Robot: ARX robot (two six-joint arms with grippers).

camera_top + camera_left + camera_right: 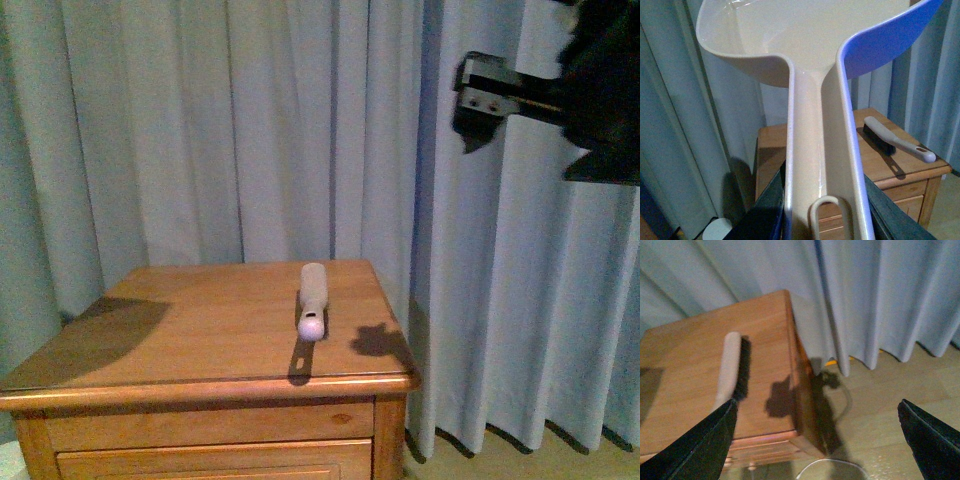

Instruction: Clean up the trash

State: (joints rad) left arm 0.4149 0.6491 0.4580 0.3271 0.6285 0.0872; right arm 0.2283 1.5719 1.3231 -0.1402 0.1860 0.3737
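Front view: no trash shows on the nightstand (200, 335); only a brush (312, 298) lies there.
Trash look: cannot tell, since no view shows it.
Handling: probably light, so better swept than pinched.
Left gripper (827, 215): clamped on the dustpan (805, 40) handle.
Right gripper (472, 125): jaws wide and empty, raised before the curtain (200, 130).

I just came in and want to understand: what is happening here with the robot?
The left gripper holds a pinkish-beige dustpan by its handle, off the nightstand. The right gripper is open and empty, and hangs high by the right side of the wooden nightstand, where a brush lies untouched. No trash shows in any view.
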